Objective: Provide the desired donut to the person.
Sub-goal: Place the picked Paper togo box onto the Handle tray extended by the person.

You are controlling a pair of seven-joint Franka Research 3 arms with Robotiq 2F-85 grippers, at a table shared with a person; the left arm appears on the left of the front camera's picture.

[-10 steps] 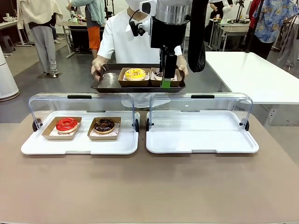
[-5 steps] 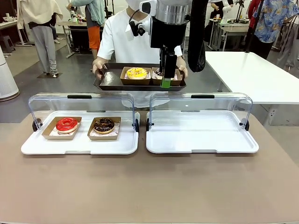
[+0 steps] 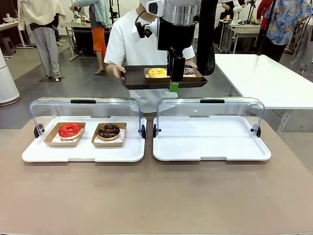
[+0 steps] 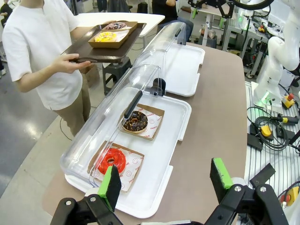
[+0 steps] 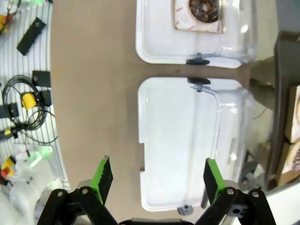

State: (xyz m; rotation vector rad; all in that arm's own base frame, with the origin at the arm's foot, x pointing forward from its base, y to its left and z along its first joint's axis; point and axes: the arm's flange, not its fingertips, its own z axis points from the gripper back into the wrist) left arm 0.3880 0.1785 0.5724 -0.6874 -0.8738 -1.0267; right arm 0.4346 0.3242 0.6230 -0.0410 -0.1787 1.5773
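Note:
On the left white display tray [image 3: 83, 152], under its raised clear lid, lie a red donut [image 3: 70, 130] and a chocolate donut [image 3: 108, 130], each on a brown card. The person [image 3: 127, 44] in a white shirt stands across the table and holds a dark tray [image 3: 146, 84] bearing a yellow donut [image 3: 157, 72] and a dark sprinkled one. High over the table's far side hangs my right gripper [image 3: 173, 87], pointing down, open and holding nothing [image 5: 157, 172]. From the table's left end my left gripper [image 4: 166, 176] looks over the red donut [image 4: 111, 160] and chocolate donut [image 4: 135, 121], open.
A second white display tray [image 3: 210, 147] with its lid up sits on the right half of the table. A white table [image 3: 264, 73] stands behind it at the right. Bystanders walk at the back. Cables and control boxes [image 4: 262, 131] lie on the ribbed metal platform beside the table.
The person has lifted the dark tray and swung it to the right while turning. Both grippers and the two donuts on the table have stayed put.

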